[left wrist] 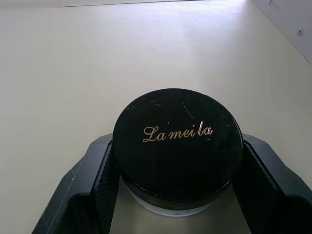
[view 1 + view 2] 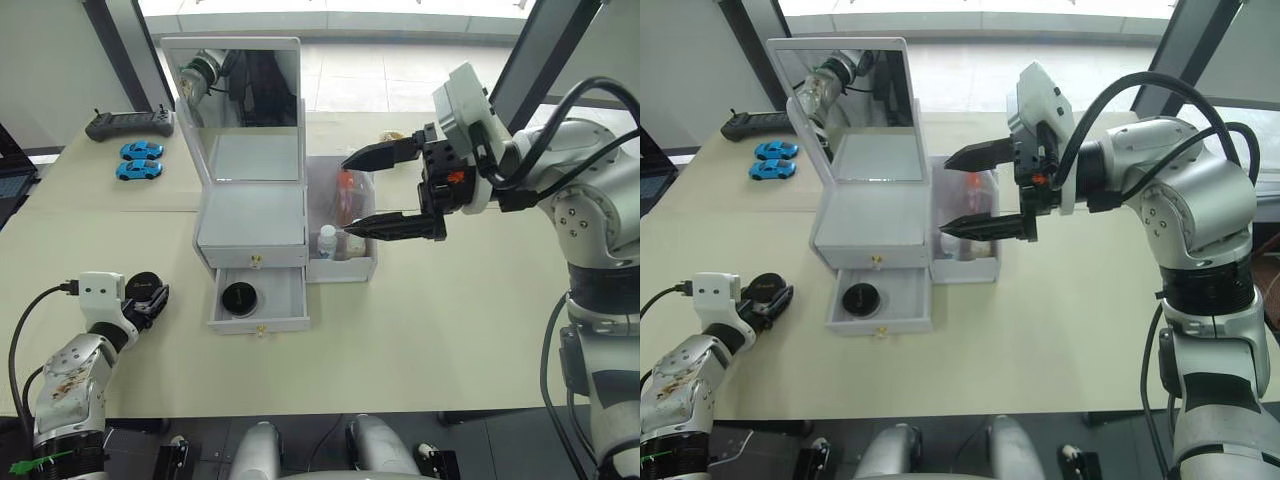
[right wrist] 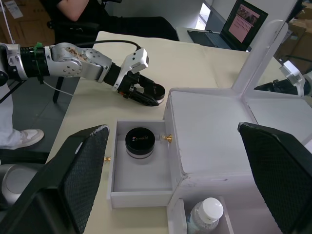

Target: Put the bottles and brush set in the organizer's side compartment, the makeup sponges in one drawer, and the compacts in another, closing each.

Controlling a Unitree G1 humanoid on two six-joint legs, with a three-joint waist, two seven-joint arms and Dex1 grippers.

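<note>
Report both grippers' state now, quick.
Left gripper: shut on a black compact.
Right gripper: open, holding nothing, above the side compartment.

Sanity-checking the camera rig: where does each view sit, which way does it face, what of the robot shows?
Left eye view: on the head, looking forward and down at the organizer; both arms show.
Right eye view: same head and scene; right gripper open over the side compartment.
Left wrist view: along the left gripper, its fingers flanking a compact.
Right wrist view: along the right fingers, down at the open lower drawer.
Shared: the right wrist view also shows the left gripper with that compact.
</note>
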